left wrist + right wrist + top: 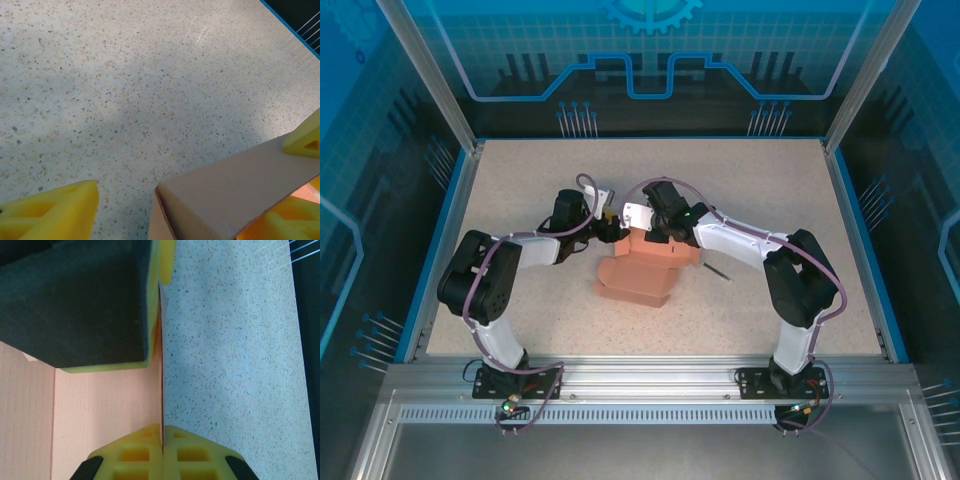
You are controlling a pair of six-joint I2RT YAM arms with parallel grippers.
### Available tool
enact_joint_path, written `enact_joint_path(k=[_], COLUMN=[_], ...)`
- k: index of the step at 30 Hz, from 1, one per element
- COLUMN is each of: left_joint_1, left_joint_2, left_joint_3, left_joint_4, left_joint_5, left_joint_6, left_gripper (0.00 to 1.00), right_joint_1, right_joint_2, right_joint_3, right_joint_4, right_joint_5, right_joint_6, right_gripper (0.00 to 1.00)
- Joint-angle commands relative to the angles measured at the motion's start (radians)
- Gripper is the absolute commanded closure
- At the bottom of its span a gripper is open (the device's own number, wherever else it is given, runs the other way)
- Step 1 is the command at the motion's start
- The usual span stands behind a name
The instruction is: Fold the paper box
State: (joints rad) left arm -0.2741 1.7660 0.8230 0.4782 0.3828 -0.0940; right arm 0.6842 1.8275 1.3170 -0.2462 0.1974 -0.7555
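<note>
**Paper box, partly folded.** A salmon-pink thin-cardboard paper box [638,272] rests at the centre of the speckled beige tabletop [520,180]. Some panels are raised into walls and others look unclosed, so folding appears unfinished. At the tabletop's centre, the right gripper [655,228] is clamped on a thin upright wall, and the left gripper [611,226] stands wide, gripping nothing. The overhead view gives the overall shape. The right wrist view adds the pinch, with yellow fingertips [135,452] meeting on the wall's edge. The left wrist view adds yellow fingers [55,212] spread around a folded corner.
</note>
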Motion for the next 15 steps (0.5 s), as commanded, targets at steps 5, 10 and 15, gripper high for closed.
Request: enact_joint_path(k=[5, 10, 15], left_joint_1=[-0.002, -0.004, -0.005], left_joint_2=[-0.056, -0.055, -0.031], left_joint_3=[-0.060, -0.069, -0.066], left_joint_4=[0.019, 0.007, -0.010], left_joint_5=[0.000, -0.002, -0.020], left_joint_6=[0.010, 0.012, 0.016], left_gripper=[0.20, 0.22, 0.30], right_joint_1=[-0.011, -0.016, -0.025], right_joint_2=[-0.016, -0.028, -0.050], right_joint_3=[0.004, -0.001, -0.007], right_joint_4=[-0.004, 0.002, 0.004], right_joint_5=[-0.012, -0.015, -0.052], right_joint_6=[0.027, 0.033, 0.044], right_gripper=[1.00, 1.00, 1.00])
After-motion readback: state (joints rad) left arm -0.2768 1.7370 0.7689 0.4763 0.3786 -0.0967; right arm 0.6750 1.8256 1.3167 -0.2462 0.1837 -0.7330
